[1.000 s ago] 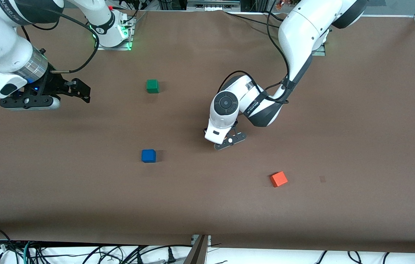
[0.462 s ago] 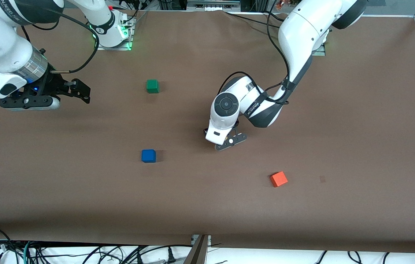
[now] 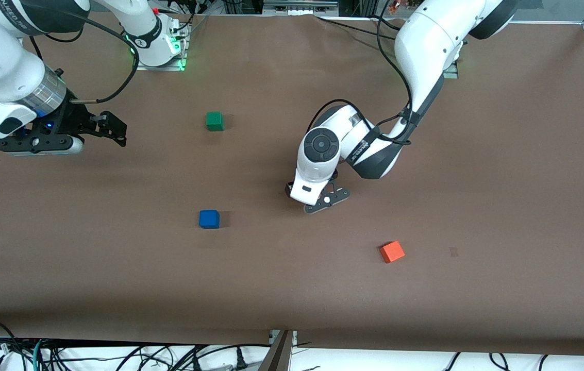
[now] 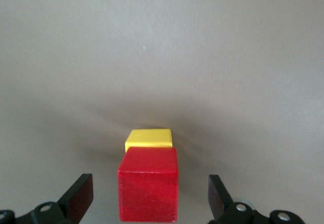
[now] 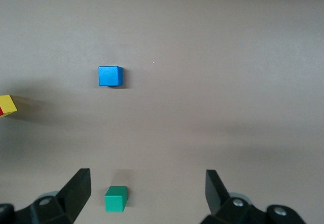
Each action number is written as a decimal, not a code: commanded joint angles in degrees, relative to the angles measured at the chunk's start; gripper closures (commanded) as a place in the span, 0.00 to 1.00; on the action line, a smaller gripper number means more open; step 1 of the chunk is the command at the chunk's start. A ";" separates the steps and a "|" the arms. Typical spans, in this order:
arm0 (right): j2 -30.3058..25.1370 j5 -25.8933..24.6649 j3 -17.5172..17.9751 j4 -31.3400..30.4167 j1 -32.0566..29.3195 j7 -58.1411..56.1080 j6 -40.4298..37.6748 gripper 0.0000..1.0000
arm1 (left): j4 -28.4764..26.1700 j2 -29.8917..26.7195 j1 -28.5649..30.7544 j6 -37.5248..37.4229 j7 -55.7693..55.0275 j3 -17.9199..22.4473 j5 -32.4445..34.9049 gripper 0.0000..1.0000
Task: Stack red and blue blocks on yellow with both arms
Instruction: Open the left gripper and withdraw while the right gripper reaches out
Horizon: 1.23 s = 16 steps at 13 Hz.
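In the left wrist view the red cube sits on the yellow cube. My left gripper is open, with one finger on each side of the red cube and a gap at both. In the front view the left hand hides both cubes. The blue cube lies alone on the table, toward the right arm's end from the left hand; it also shows in the right wrist view. My right gripper waits open and empty at the right arm's end of the table.
A green cube lies farther from the front camera than the blue cube. An orange cube lies nearer to the camera, toward the left arm's end. The brown mat covers the table.
The left hand has shifted slightly over the red-on-yellow stack. The right arm has barely moved. The blue, green and orange cubes have stayed put.
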 commanded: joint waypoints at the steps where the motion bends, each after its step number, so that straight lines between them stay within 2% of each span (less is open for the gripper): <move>1: 0.77 1.00 0.17 1.37 -0.57 -0.17 -0.64 0.00 | -0.16 -3.19 3.15 -1.84 1.19 -0.07 1.71 0.00; 3: 1.46 2.24 0.00 1.37 -0.57 0.36 -0.64 0.00 | -0.08 -5.55 6.48 -2.71 8.37 -0.34 1.10 0.00; 8: 6.31 -0.04 0.08 1.29 -0.65 -4.62 -0.90 0.00 | -0.08 -13.28 15.88 -15.18 31.48 -0.43 0.83 0.00; 11: 12.18 0.39 0.08 1.37 -1.18 -9.30 -0.38 0.00 | 1.50 -15.93 22.12 -17.91 41.41 -0.86 0.83 0.00; 13: 14.99 1.10 0.08 1.20 -1.53 -9.04 1.37 0.00 | 3.43 -17.34 25.12 -22.99 48.46 -0.95 0.66 0.00; 15: 19.56 4.50 0.08 1.20 -1.36 -7.91 6.46 0.00 | 4.84 -20.49 26.62 -27.13 51.55 -0.69 -1.79 0.00; 16: 21.67 7.75 0.17 1.29 -1.10 -7.38 7.87 0.00 | 4.93 -22.07 27.76 -28.46 51.56 -0.78 -2.76 0.00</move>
